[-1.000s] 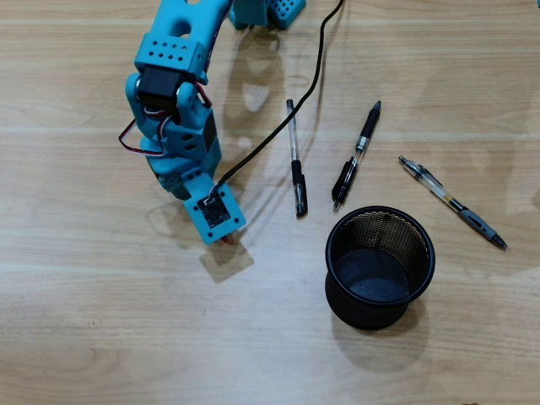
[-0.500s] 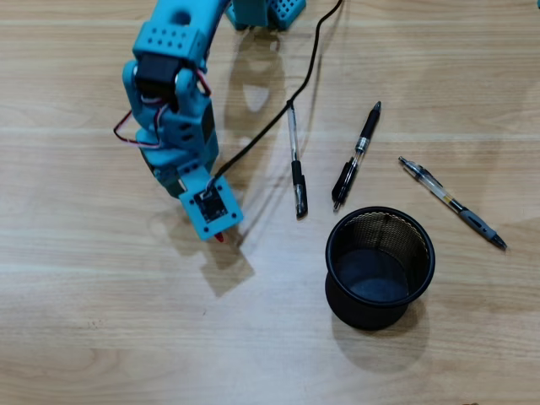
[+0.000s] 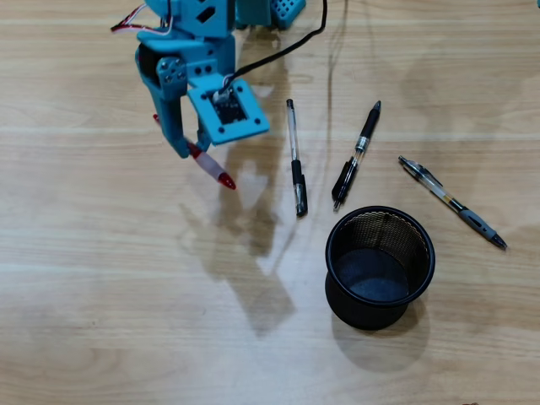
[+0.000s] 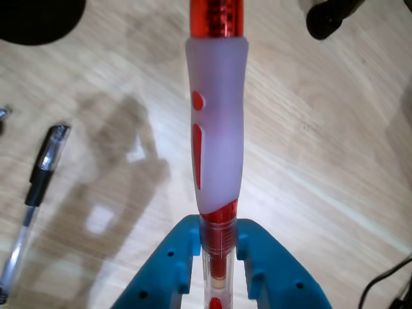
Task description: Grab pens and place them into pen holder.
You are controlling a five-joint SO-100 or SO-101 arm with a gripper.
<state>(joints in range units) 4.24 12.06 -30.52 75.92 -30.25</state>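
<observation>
In the overhead view, your blue arm (image 3: 198, 51) sits in the upper left of the frame, and its gripper (image 3: 192, 145) is clamped on the red pen (image 3: 211, 169), which juts down and to the right from the fingers, clear of the wooden table (image 3: 101, 295). The pen holder (image 3: 380, 266) stands upright in the lower right of the frame; you can see straight down to its dark floor, and no pen is inside it. Three pens lie flat on the table above it: a clear pen with a black cap (image 3: 295, 158) near the centre, a black-and-clear pen (image 3: 356, 155) just to its right, and a clear pen with a grey end (image 3: 451, 202) at the right, slanting down toward the edge. None of them touches the holder.

In the wrist view, you see the red pen (image 4: 217, 122) running up the middle of the frame, its frosted grip prominent, with the two blue fingers (image 4: 170, 270) pressed against its barrel at the bottom edge. The capped clear pen (image 4: 35, 206) lies at the left, and a dark curve of the pen holder (image 4: 38, 19) fills the upper left corner.
</observation>
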